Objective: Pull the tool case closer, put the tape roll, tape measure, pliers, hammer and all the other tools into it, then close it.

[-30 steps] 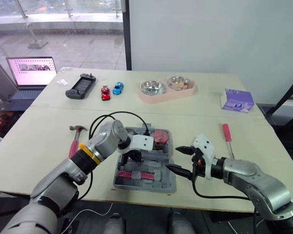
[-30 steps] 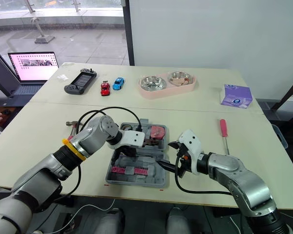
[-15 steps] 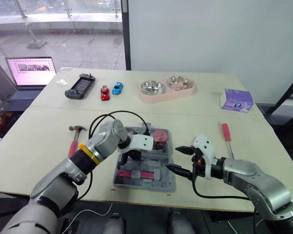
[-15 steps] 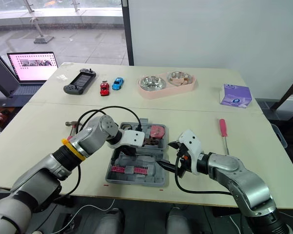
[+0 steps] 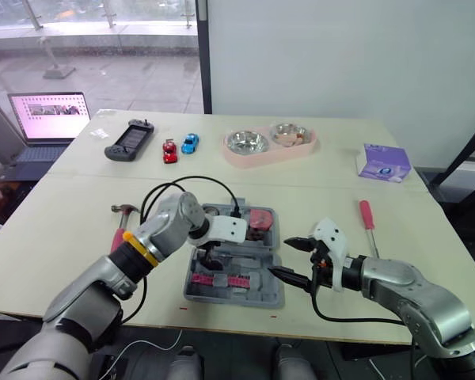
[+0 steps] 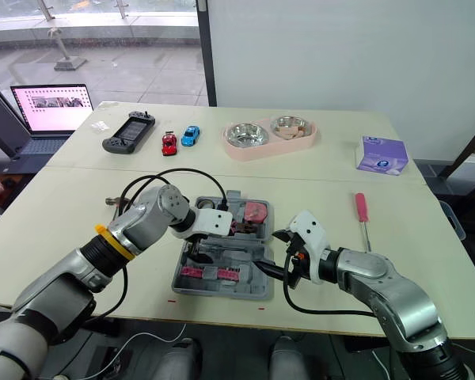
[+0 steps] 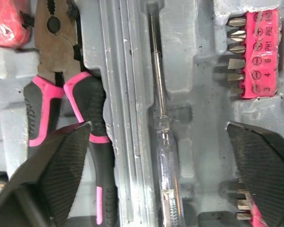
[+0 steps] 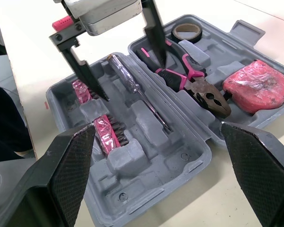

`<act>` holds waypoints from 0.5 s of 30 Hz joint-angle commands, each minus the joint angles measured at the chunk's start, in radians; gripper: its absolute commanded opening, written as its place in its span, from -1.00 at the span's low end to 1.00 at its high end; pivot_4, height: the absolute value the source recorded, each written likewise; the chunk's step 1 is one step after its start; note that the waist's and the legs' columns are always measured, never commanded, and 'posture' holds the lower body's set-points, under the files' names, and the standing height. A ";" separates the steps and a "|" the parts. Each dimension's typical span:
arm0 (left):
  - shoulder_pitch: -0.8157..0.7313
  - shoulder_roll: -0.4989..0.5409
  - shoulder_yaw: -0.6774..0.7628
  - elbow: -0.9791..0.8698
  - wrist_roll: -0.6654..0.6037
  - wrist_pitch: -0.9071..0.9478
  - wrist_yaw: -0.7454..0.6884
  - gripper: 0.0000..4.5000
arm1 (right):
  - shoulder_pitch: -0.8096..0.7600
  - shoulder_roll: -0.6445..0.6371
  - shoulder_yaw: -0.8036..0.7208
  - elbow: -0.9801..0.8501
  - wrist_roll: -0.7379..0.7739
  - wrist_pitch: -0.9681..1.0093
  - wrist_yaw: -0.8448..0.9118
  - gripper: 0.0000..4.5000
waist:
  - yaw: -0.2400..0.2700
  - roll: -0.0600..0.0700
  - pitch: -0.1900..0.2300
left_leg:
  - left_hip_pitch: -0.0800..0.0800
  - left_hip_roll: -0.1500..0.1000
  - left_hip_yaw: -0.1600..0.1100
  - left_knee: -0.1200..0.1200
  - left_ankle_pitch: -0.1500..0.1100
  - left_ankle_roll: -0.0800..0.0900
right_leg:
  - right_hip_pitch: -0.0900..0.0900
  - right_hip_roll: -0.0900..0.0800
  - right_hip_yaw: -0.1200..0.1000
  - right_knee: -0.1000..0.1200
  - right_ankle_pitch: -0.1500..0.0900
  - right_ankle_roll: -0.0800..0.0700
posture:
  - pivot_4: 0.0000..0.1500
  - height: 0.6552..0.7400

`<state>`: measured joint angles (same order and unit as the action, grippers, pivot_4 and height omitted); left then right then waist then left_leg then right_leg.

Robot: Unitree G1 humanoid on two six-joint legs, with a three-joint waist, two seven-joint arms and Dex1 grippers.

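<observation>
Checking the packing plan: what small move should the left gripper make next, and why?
Probably close the left gripper on the pliers in the tool case: the gripper is open and empty, the pliers lie inside.

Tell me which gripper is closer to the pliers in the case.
Left. The left gripper is open over the tool case, one finger beside the pliers; the right gripper is open at the case's right edge.

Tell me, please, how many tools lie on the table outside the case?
2. The hammer lies left of the case, and the red-handled screwdriver lies to its right. Another could be hidden from view.
</observation>
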<state>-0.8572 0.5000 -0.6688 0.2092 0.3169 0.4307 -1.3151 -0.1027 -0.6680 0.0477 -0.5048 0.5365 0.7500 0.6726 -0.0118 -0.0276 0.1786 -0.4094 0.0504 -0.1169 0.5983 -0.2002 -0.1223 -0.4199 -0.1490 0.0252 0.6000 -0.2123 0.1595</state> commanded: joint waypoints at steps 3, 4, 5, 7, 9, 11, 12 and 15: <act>-0.026 0.015 0.045 -0.047 -0.015 0.010 -0.014 0.99 | -0.006 0.009 -0.025 -0.044 0.018 -0.006 -0.002 1.00 | 0.000 0.000 0.000 | 0.000 0.000 0.000 0.000 0.000 0.000 | 0.000 0.000 0.000 0.000 0.000 0.000 | 1.00 1.00; -0.029 0.019 0.055 -0.053 -0.024 0.018 -0.020 0.99 | -0.006 0.009 -0.025 -0.044 0.018 -0.005 -0.002 1.00 | -0.001 0.000 0.000 | 0.000 0.000 0.000 0.000 0.000 0.000 | 0.000 0.000 0.000 0.000 0.000 0.000 | 1.00 1.00; -0.031 0.023 0.068 -0.062 -0.034 0.032 -0.029 0.99 | -0.004 0.009 -0.025 -0.046 0.018 -0.005 -0.003 1.00 | -0.001 0.000 0.000 | 0.000 0.000 0.000 0.000 0.000 0.000 | 0.000 0.000 0.000 0.000 0.000 0.000 | 1.00 1.00; -0.034 0.035 0.097 -0.081 -0.066 0.065 -0.055 0.99 | -0.003 0.010 -0.024 -0.047 0.018 -0.006 -0.004 1.00 | -0.001 0.000 0.000 | 0.000 0.000 0.000 0.000 0.000 0.000 | 0.000 0.000 0.000 0.000 0.000 0.000 | 1.00 1.00; -0.031 0.057 0.133 -0.090 -0.102 0.092 -0.079 0.88 | -0.002 0.011 -0.024 -0.048 0.018 -0.006 -0.005 1.00 | -0.002 0.000 0.000 | 0.000 0.000 0.000 0.000 0.000 0.000 | 0.000 0.000 0.000 0.000 0.000 0.000 | 1.00 1.00; -0.023 0.072 0.161 -0.093 -0.132 0.107 -0.086 0.58 | -0.001 0.011 -0.025 -0.049 0.018 -0.006 -0.006 1.00 | -0.002 0.000 0.000 | 0.000 0.000 0.000 0.000 0.000 0.000 | 0.000 0.000 0.000 0.000 0.000 0.000 | 1.00 1.00; -0.016 0.078 0.175 -0.092 -0.149 0.112 -0.088 0.39 | 0.000 0.011 -0.025 -0.049 0.019 -0.006 -0.006 1.00 | -0.002 0.000 0.000 | 0.000 0.000 0.000 0.000 0.000 0.000 | 0.000 0.000 0.000 0.000 0.000 0.000 | 1.00 1.00; 0.015 0.097 0.223 -0.083 -0.204 0.102 -0.083 -0.31 | 0.002 0.009 -0.025 -0.049 0.019 -0.006 -0.005 1.00 | -0.002 0.000 0.000 | 0.000 0.000 0.000 0.000 0.000 0.000 | 0.000 0.000 0.000 0.000 0.000 0.000 | 1.00 1.00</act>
<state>-0.8500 0.5904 -0.4852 0.1430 0.1500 0.5390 -1.3939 -0.1001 -0.6601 0.0477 -0.5053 0.5426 0.7515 0.6673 -0.0139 -0.0276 0.1786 -0.4093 0.0504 -0.1169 0.5983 -0.2002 -0.1223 -0.4199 -0.1491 0.0251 0.6002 -0.2121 0.1592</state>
